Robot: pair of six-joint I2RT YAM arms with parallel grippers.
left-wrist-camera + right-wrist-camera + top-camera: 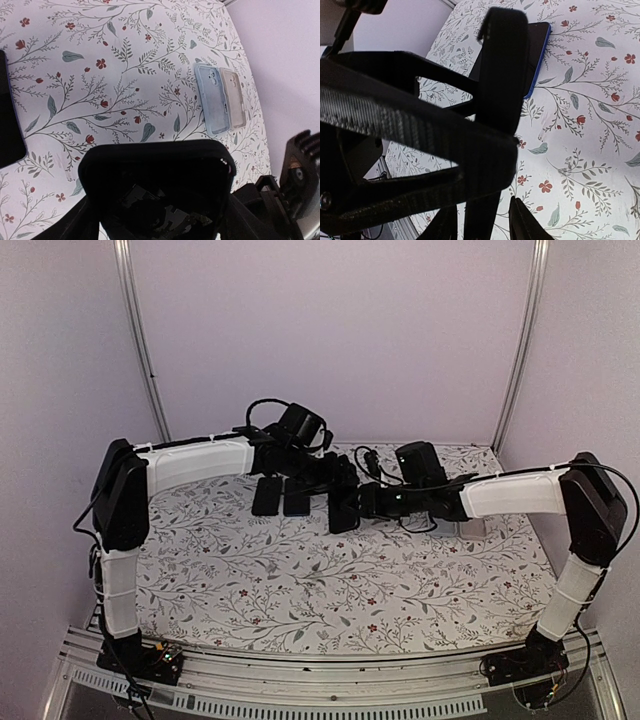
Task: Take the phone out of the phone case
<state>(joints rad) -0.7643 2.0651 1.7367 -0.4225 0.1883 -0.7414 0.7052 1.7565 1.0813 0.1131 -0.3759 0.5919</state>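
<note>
A black phone in its black case (343, 508) is held up off the floral table between both arms. In the left wrist view it (155, 180) fills the lower frame, and my left gripper (160, 222) is shut on its two long sides. In the right wrist view the case (502, 75) stands edge-on. My right gripper (480, 220) straddles its lower edge, with a thin gap showing beside the right finger (522, 220). From above, the left gripper (333, 476) and the right gripper (363, 502) meet at the phone.
Two dark phones (267, 495) (297, 497) lie flat behind the left gripper; one has a blue edge (539, 50). A bluish clear case (211, 97) and a beige clear case (234, 97) lie side by side near the right arm. Cables hang at the back.
</note>
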